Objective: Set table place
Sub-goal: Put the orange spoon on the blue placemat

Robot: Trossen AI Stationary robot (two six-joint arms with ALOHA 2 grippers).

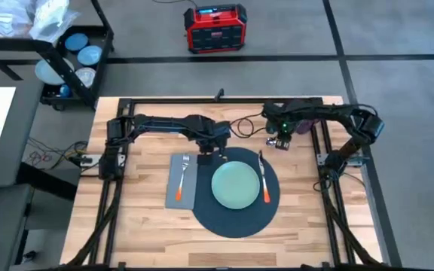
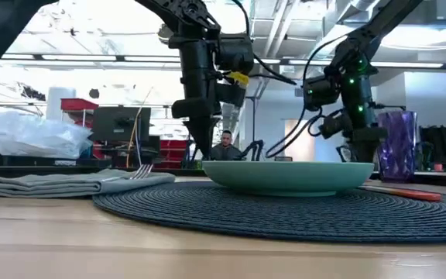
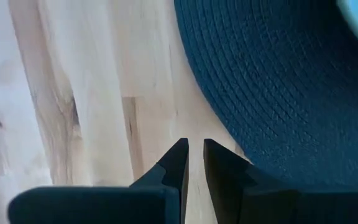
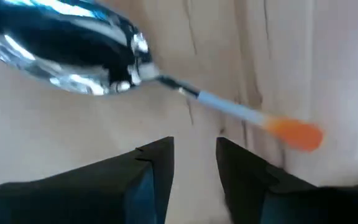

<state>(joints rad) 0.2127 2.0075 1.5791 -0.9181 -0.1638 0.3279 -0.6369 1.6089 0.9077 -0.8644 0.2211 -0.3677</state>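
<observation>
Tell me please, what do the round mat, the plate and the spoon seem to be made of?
The round mat looks like woven cord or fibre: dark concentric ribbed rows, matte. The plate seems glazed ceramic or hard plastic: smooth pale green with a soft sheen; I cannot tell which. The spoon has a polished metal bowl with mirror reflections, and its handle ends in an orange part, probably plastic.

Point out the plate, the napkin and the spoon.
plate (image 1: 236,185): high view, centre of its pale green face.
napkin (image 1: 183,181): high view, middle of the grey cloth.
spoon (image 4: 73,53): right wrist view, its shiny bowl.
</observation>
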